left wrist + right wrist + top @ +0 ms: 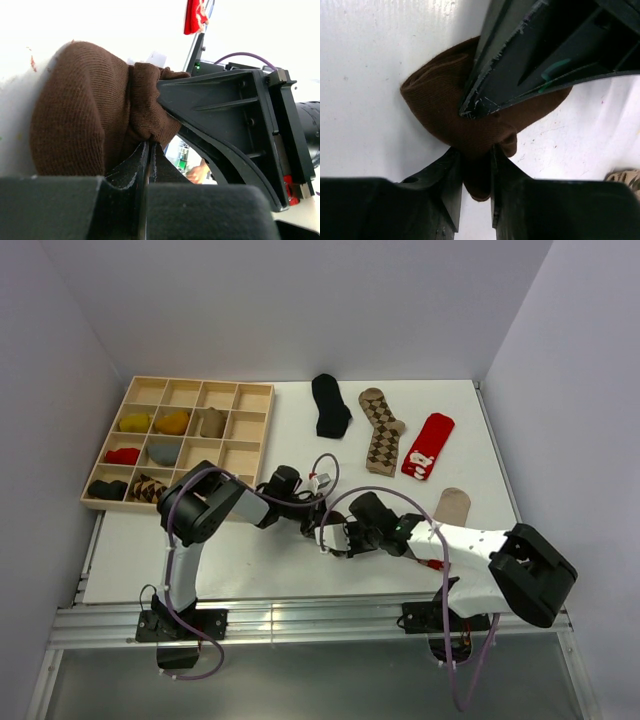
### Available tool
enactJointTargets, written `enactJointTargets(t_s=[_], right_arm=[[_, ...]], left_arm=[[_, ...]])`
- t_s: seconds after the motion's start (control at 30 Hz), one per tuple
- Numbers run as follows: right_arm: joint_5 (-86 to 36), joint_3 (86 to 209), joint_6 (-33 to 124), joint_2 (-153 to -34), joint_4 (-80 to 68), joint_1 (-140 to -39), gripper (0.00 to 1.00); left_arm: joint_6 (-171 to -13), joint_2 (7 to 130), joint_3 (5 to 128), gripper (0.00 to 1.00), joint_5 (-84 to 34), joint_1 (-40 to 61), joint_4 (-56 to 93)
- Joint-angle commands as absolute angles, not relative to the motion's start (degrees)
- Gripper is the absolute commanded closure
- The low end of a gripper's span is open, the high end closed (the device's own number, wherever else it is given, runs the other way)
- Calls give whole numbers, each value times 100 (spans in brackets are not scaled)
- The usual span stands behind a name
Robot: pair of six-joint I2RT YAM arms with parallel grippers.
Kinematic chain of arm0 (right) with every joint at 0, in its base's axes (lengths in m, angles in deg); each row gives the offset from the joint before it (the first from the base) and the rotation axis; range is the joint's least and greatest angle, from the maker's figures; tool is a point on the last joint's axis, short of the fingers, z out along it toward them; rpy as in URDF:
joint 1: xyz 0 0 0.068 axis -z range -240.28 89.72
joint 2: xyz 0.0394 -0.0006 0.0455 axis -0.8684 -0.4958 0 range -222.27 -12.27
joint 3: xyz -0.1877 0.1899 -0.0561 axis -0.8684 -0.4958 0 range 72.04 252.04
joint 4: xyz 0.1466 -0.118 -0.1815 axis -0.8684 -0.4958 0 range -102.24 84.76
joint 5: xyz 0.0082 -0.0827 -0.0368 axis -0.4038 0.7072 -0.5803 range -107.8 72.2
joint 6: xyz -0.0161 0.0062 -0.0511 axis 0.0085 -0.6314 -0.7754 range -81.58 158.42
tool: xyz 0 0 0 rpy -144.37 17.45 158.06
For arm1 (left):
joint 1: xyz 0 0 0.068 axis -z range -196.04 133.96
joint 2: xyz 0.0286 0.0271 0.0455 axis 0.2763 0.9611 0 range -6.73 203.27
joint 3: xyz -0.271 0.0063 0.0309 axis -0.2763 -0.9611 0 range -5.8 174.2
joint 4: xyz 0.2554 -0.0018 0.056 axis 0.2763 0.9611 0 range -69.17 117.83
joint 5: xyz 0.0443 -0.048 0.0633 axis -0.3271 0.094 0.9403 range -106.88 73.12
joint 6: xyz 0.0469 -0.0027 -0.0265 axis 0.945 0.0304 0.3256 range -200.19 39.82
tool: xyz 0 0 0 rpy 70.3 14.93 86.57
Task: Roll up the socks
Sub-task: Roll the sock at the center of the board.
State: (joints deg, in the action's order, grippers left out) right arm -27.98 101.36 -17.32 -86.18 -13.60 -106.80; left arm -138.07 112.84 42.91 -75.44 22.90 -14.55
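A dark brown sock lies bunched into a rounded bundle on the white table, and both grippers hold it. My left gripper is shut on a fold at the bundle's edge. My right gripper is shut on another fold of the same sock. The left gripper's finger crosses over the bundle in the right wrist view. From above, the left gripper and right gripper meet near the table's front middle and hide the bundle. Flat on the table lie a black sock, an argyle sock, a red sock and a tan sock.
A pale wooden grid tray stands at the back left with several rolled socks in its compartments. The right arm's white link lies low along the front right, next to the tan sock. Walls close in the table on the left, back and right.
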Motion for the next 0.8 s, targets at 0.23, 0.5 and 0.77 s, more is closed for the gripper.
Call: enactJointTargets(t_s=[0.23,0.5,0.77], right_arm=[[-2177,9885,-1827,-8110,-2105,-10501,85],[-2131,10121,-1721,-7915,-3536,-10290,84],[-2878,11876,-1976,-9722,-5488,-10009,83]], left_arm=[[-12685,10051,4404,75,-5416,2404,289],[-12527,9128,4133,80,-3861,2378,440],[-12501,7075,2832,76,-2051,2386,-491]])
